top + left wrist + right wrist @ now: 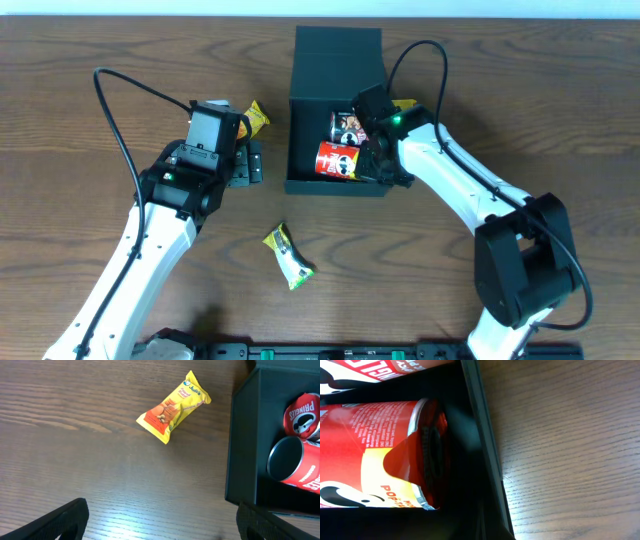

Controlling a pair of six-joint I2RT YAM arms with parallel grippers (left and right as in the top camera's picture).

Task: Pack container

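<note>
The dark teal-green square rigid container [335,187] stands mid-table with its flap lid open, so two red cylindrical chip cans [338,160] can lie inside. The right gripper [383,162] is fully closed and empty at the container's right wall. The left gripper [162,507] is wide open and empty, facing the yellow plastic snack packet [172,407], probably its next pick.

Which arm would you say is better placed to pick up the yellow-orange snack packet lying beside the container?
Left, most likely. The left gripper is open with the snack packet just ahead of it. The right gripper is shut at the container's right side, beside the red cans.
</note>
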